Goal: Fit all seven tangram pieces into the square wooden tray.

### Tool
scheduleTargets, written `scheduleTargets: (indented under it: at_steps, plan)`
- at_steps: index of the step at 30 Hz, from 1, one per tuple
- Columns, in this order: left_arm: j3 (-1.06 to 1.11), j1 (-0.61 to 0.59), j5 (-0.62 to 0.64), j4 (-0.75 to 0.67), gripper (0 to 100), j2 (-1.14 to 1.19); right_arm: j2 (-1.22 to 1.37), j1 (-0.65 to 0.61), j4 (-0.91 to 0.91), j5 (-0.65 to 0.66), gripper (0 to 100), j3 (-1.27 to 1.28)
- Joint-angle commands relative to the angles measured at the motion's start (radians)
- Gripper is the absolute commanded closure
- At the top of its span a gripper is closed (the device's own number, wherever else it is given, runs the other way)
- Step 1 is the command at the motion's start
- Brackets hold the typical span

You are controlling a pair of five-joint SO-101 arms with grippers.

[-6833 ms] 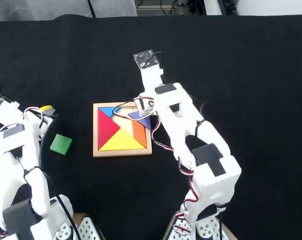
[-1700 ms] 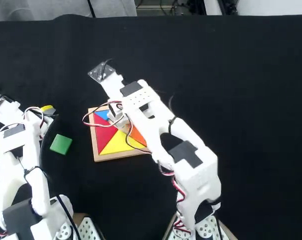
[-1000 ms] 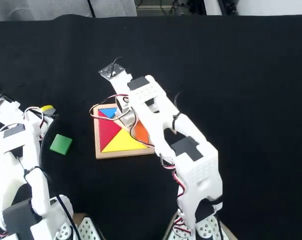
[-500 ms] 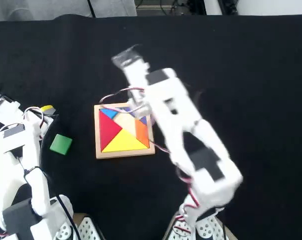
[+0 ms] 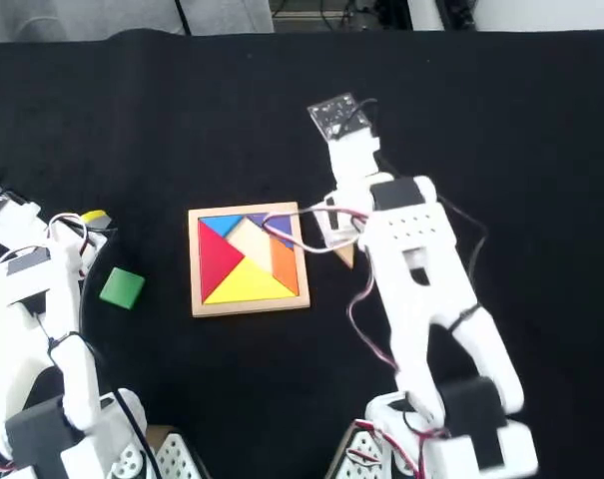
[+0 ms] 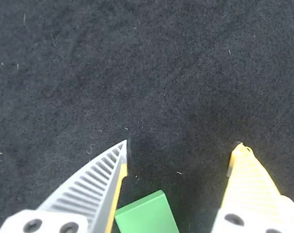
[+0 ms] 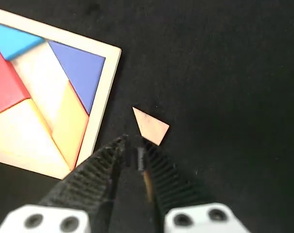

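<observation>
Pressed together just beside the small tan wooden triangle (image 7: pixel 150 126) lying right of the square wooden tray (image 7: pixel 106 85), the right gripper (image 7: pixel 133 145) should probably spread, then straddle its edges squarely.

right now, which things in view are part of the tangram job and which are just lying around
Part of the job: wooden tray, five pieces fitted in it, tan triangle beside it, green piece on the cloth.
Lying about: grey fabric and cables behind the table.
</observation>
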Motion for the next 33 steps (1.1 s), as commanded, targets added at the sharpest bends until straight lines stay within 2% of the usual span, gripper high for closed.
scheduleTargets:
  at_steps: [1, 4, 7, 11, 16, 27, 33]
  plan:
    - [-0.008, -0.001, 0.003, -0.020, 67, -0.026, 0.120, 0.032, 0.032, 0.012, 89.4, -0.122]
    - [-0.010, -0.001, 0.003, -0.020, 67, -0.026, 0.283, 0.032, 0.000, 0.035, 91.3, -0.262]
    - [-0.008, -0.001, 0.003, -0.020, 67, -0.026, 0.447, 0.032, 0.015, 0.034, 98.6, -0.461]
    - [-0.008, -0.001, 0.003, -0.020, 67, -0.026, 0.662, -0.003, 0.140, 0.034, 98.8, -0.680]
    - [-0.008, -0.001, 0.003, -0.020, 67, -0.026, 0.822, -0.003, 0.265, 0.034, 98.8, -0.832]
    - [-0.008, 0.001, 0.003, -0.020, 67, -0.026, 0.832, -0.003, 0.325, 0.046, 98.8, -0.733]
    - [-0.008, 0.001, 0.003, -0.020, 67, -0.026, 0.820, -0.006, 0.365, 0.123, 98.8, -0.613]
